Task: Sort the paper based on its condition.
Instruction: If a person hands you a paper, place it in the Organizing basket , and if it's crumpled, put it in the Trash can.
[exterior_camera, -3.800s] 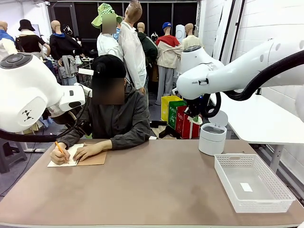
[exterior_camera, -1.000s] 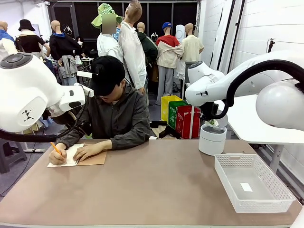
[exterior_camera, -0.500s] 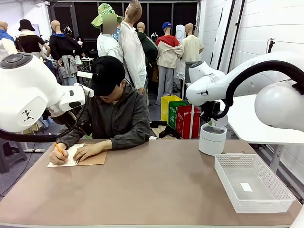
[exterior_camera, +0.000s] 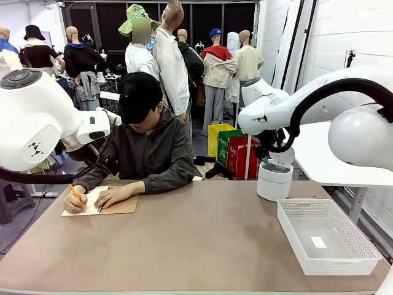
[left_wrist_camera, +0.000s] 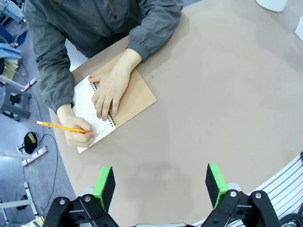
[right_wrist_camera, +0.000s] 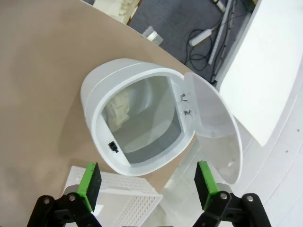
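Observation:
A crumpled paper wad point(right_wrist_camera: 118, 108) lies inside the open white lidded bin point(right_wrist_camera: 94, 101), against its inner wall. My right gripper point(right_wrist_camera: 147, 184) hangs straight above the bin's mouth, open, with nothing between its green pads. In the front view the right arm point(exterior_camera: 276, 110) bends down over the bin point(exterior_camera: 274, 179) at the table's far right. My left gripper point(left_wrist_camera: 160, 184) is open and empty, high above the table's near left. Below it a person writes with a pencil point(left_wrist_camera: 59, 126) on the white page point(left_wrist_camera: 97, 124) of a tan spiral notebook point(left_wrist_camera: 137, 92).
A white perforated basket point(exterior_camera: 362, 249) stands at the right front, with a small white slip point(exterior_camera: 318, 242) on its floor. The bin's lid point(right_wrist_camera: 215, 127) is flipped open to the side. The person's arms rest on the far left of the brown table point(exterior_camera: 196, 239).
The right arm has come down and right from above the table to over the bin, and it is still moving slowly. The person keeps writing.

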You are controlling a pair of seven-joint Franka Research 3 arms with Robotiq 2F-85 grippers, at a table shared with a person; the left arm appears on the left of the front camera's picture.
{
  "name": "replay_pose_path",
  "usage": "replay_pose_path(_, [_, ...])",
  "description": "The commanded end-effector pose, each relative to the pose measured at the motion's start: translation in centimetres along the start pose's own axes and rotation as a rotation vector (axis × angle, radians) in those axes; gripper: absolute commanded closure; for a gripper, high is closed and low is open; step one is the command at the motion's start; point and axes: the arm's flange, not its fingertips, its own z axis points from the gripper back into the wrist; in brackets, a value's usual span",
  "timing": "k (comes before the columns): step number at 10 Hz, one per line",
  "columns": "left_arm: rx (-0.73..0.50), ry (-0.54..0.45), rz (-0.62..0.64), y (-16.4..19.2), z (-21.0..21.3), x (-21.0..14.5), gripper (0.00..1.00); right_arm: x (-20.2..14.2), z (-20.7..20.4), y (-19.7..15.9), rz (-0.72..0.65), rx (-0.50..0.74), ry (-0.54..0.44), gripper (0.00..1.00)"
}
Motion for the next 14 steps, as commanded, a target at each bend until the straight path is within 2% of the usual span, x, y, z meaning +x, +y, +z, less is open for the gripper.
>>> replay_pose_path(1, [0.0,0.003,-0.012,0.12,0.01,-0.04,0.0,0.2,0.87,0.04,0.013,0.039,0.021,0.0])
replay_pose_path(4, [0.0,0.003,-0.012,0.12,0.01,-0.04,0.0,0.12,1.13,-0.07,-0.039,0.051,0.051,0.0])
replay_pose_path(5, [0.0,0.003,-0.012,0.12,0.01,-0.04,0.0,-0.13,0.66,0.55,-0.001,0.025,0.021,0.0])
replay_pose_path(14, [0.0,0.003,-0.012,0.12,0.01,-0.04,0.0,-0.13,0.66,0.55,-0.001,0.025,0.021,0.0])
